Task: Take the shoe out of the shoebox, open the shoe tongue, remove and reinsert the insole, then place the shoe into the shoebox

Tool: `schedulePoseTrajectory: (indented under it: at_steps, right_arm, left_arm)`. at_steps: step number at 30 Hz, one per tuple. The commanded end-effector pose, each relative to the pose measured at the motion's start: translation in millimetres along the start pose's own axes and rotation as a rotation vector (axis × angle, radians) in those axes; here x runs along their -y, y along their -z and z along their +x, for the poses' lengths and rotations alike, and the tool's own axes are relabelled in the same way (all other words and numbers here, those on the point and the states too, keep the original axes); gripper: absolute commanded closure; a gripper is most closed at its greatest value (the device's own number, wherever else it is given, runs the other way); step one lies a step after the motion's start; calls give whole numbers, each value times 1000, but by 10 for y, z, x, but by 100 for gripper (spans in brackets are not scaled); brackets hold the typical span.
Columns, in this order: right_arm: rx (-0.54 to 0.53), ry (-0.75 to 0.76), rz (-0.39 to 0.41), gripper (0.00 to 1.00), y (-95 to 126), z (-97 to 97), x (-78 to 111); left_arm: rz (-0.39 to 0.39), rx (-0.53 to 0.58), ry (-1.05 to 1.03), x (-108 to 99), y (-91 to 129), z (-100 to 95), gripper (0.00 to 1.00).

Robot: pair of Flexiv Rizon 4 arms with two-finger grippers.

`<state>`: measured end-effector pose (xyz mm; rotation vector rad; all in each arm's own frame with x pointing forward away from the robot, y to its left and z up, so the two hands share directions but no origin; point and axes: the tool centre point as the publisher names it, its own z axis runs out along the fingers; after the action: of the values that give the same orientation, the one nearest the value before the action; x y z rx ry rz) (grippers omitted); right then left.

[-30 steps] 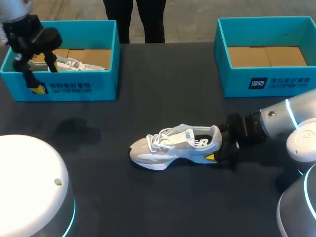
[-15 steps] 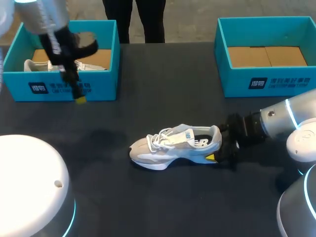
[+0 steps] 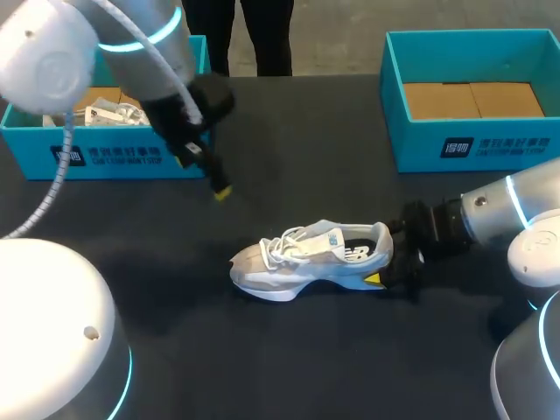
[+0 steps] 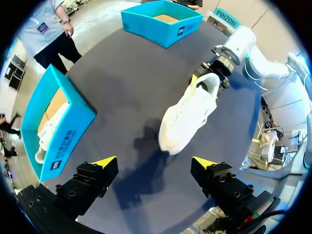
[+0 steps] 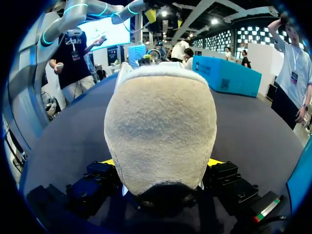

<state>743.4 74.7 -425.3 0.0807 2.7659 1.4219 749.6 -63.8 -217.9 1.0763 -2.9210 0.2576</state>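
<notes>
**Shoe out on the table, held at the heel by your right gripper**

Your shoe (image 3: 311, 262) stands upright on its sole near the middle of the dark table (image 3: 289, 367), outside both boxes. Its toe points toward your left side and its heel toward your right arm. It is a low trainer in white and cream, with white laces, a small blue tag on the tongue and a light lining round the ankle opening. There is a thick white sole and a dark wedge under the arch.

Your right gripper (image 3: 395, 267) is clamped on the heel. In the right wrist view the fuzzy cream heel panel sits between the fingers, and a yellow tip peeks out on each side of it.

Your left gripper (image 3: 208, 178) hangs over bare table, between the left shoebox (image 3: 114, 157) and the shoe and well apart from the shoe. Its fingers stand wide apart with nothing between them. In the left wrist view the shoe's toe lies ahead of them.

A second shoe (image 3: 114, 109), also white, lies inside the left shoebox. The right shoebox (image 3: 472, 144) stands at the far right of the table, and its brown cardboard floor shows.
</notes>
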Motion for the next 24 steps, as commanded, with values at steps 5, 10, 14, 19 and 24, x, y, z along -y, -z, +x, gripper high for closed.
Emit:
schedulePoseTrajectory:
  at_steps: [5,10,14,19,24]
  right_arm:
    - [1,-1,6,100,-26,-4,-11]
    - [1,-1,6,100,-26,-4,-11]
    - [1,-1,6,100,-26,-4,-11]
    - [1,-1,6,100,-26,-4,-11]
    - [1,-1,6,100,-26,-4,-11]
  left_arm:
    - [-20,-15,-6,260,-322,196,0]
    - [-37,-20,-39,393,-496,331,0]
    - [-51,-17,-73,452,-596,419,0]
    - [-68,-15,-98,515,-730,548,0]
    - [-90,-24,-137,525,-817,626,0]
